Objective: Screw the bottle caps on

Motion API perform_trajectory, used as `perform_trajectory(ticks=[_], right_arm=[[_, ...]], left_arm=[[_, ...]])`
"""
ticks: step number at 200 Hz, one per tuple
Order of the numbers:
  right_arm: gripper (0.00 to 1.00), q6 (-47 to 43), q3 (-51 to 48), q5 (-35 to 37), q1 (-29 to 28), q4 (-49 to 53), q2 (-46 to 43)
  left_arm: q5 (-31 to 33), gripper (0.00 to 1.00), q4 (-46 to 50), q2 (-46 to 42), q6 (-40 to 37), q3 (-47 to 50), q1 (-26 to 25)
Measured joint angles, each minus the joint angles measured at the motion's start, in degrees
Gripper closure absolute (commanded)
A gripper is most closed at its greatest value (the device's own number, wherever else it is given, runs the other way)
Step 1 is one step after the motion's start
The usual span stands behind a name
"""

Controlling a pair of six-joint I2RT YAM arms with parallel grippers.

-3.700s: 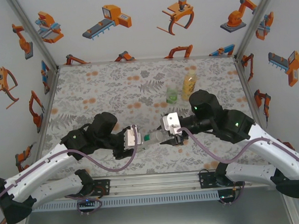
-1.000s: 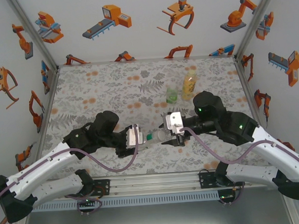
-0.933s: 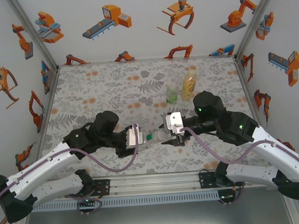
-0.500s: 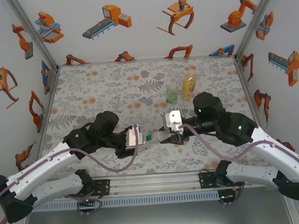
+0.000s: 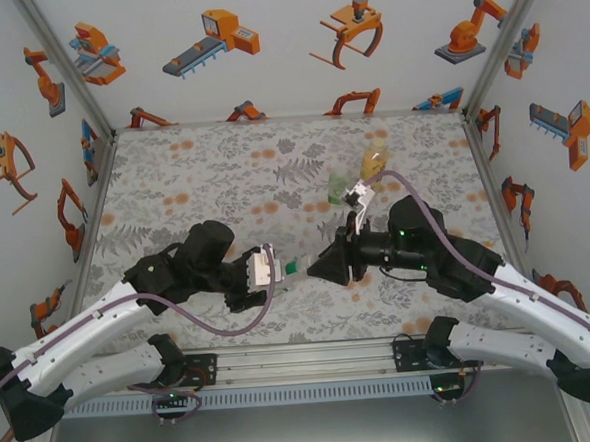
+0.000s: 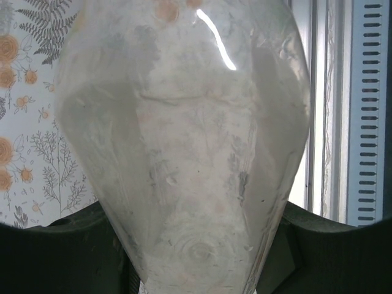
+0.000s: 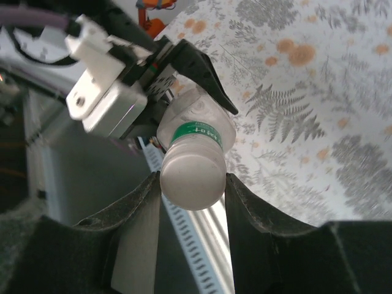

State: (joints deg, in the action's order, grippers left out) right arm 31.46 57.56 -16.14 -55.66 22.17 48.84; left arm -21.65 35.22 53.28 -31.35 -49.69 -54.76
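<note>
Fern-patterned tabletop (image 5: 222,175) lies under both arms; at the left, the left gripper (image 5: 274,272) is clamped tight on the colourless clear bottle (image 6: 196,153), held on its side above the near table; its whitish cap (image 7: 191,177) is seated on the neck and pinched between the closed fingers of the right gripper (image 7: 191,184); how far it is threaded cannot be judged; further back right, the green bottle (image 5: 338,189) and amber bottle (image 5: 374,162) are stood, their caps too small to be made out.
</note>
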Motion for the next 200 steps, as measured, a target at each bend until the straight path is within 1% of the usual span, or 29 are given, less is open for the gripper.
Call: perform_trajectory(ticks=[34,66,94,117,122,126,144,152,173,200], right_arm=[[1.0,14.1,3.0,4.7,0.0,5.1,2.5],[1.0,25.9,3.7,7.6,0.0,7.8,3.7],[1.0,33.9,3.7,9.0,0.0,9.4,4.6],[1.0,37.9,4.2,9.6,0.0,10.7,5.5],[1.0,38.5,4.3,9.7,0.0,11.0,5.6],[1.0,39.0,4.3,9.8,0.0,11.1,5.8],[1.0,39.9,4.7,9.9,0.0,11.7,6.1],[1.0,40.1,4.8,10.1,0.0,11.9,6.1],[1.0,40.1,5.3,10.9,0.0,12.3,6.5],[1.0,38.9,7.5,12.0,0.1,14.0,8.3]], left_arm=[[1.7,1.0,-0.1,0.2,0.7,0.0,0.0],[2.7,1.0,-0.1,0.7,0.9,0.1,0.0],[3.2,1.0,0.0,0.9,0.9,0.4,0.0],[3.8,1.0,0.4,1.0,0.9,0.6,0.0],[3.9,0.97,0.4,1.0,1.0,0.6,0.0],[3.9,0.93,0.4,1.0,1.0,0.6,0.0],[4.0,0.62,0.4,1.0,1.0,0.7,0.0],[4.1,0.52,0.3,1.0,1.1,0.7,0.0],[4.3,0.46,-0.2,1.0,1.6,1.0,0.0],[4.2,0.31,-1.4,0.2,2.2,1.8,0.0]])
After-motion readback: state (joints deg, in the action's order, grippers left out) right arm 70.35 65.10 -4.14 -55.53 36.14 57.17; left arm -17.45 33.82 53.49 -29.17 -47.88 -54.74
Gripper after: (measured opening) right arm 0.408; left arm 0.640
